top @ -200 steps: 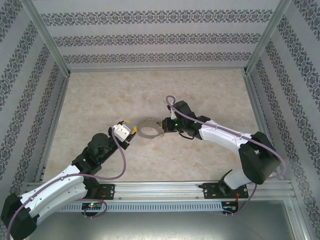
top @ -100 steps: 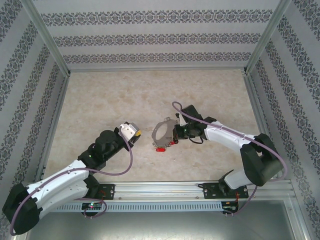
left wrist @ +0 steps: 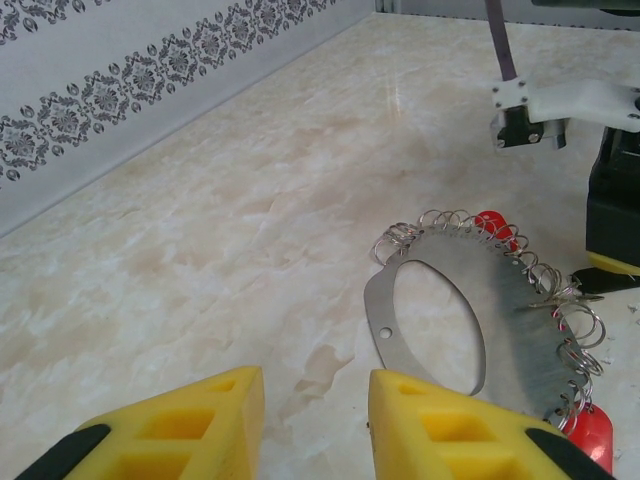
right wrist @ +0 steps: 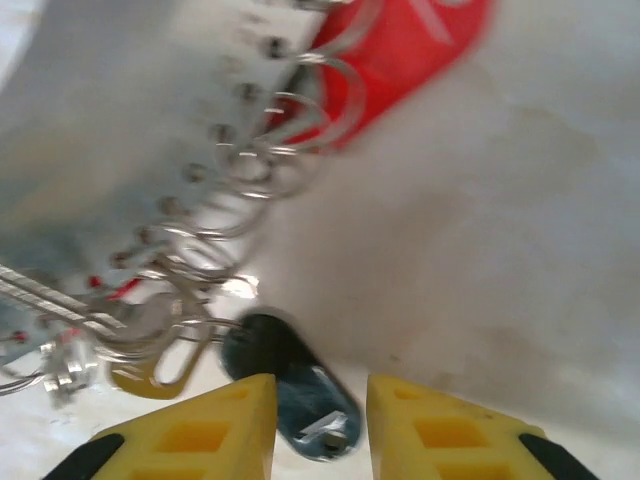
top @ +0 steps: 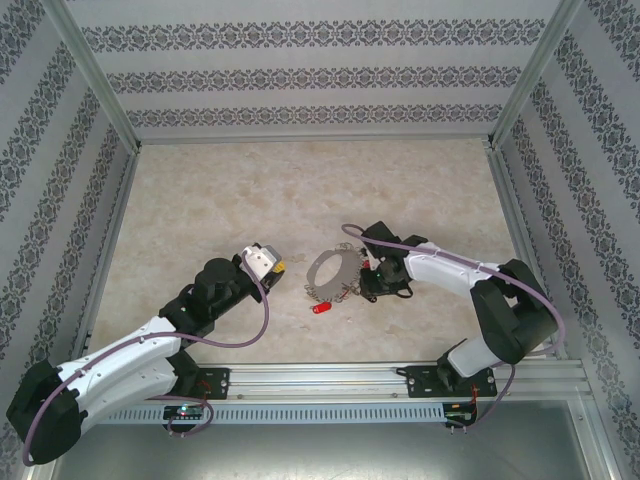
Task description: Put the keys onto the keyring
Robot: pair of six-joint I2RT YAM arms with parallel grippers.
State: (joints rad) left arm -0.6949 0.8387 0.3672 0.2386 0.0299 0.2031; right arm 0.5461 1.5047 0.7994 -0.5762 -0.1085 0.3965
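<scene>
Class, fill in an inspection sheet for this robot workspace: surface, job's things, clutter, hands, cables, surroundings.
Surface: pale marbled tabletop.
Job's things: keyring lying flat mid-table, wire loops along its rim; red tag and second red tag at that rim; black-headed key beside the loops.
Clutter: nothing seen.
Hands: left hand open, nothing between its fingers, just short of the keyring; right hand open, over the black-headed key.
Cables: left purple cable and right purple cable, one along each arm.
Surroundings: patterned walls; aluminium rail.
</scene>
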